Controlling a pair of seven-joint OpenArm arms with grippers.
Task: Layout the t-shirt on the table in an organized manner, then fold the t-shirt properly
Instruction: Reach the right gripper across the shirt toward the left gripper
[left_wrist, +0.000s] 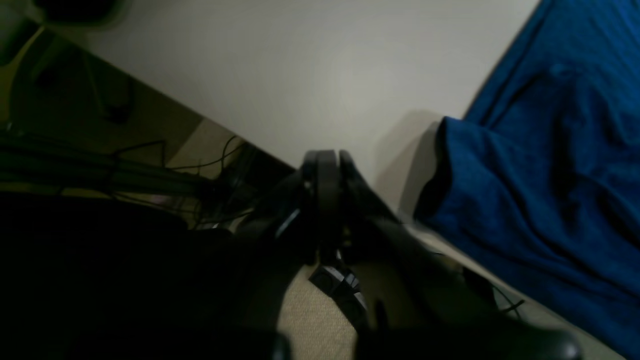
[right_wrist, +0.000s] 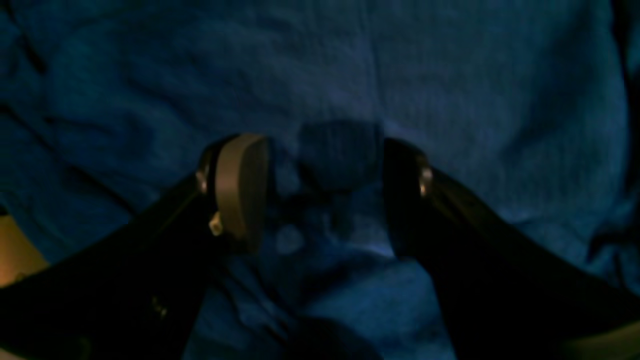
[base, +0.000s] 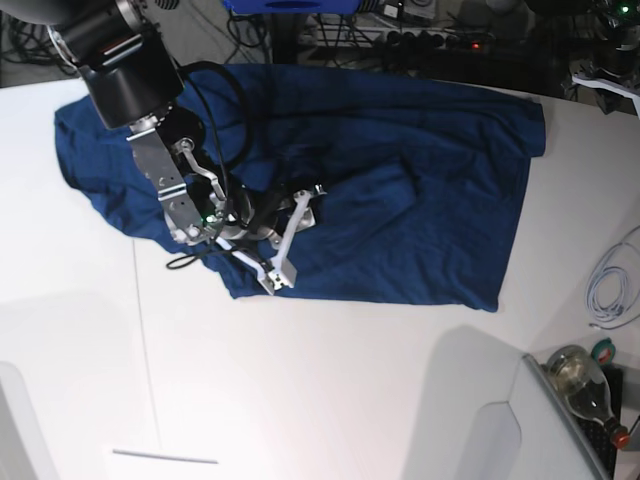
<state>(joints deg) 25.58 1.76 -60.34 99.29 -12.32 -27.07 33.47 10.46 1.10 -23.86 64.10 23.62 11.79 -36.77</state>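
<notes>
While rumpled navy t-shirt covers smooth white table, right gripper gapes; left gripper clenched

We see the t-shirt as soft, matt, rumpled navy cloth with a fine knit weave. Beneath it the worktop looks smooth, white and faintly sheeny. On the t-shirt, the right end effector shows matt black arms and a smooth grey pad.

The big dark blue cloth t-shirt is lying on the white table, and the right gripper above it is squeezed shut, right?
Not quite. The big dark blue cloth t-shirt does lie on the smooth white table, but the right gripper above it is open. The right wrist view shows its two fingers spread apart, with shirt fabric visible between them.
</notes>
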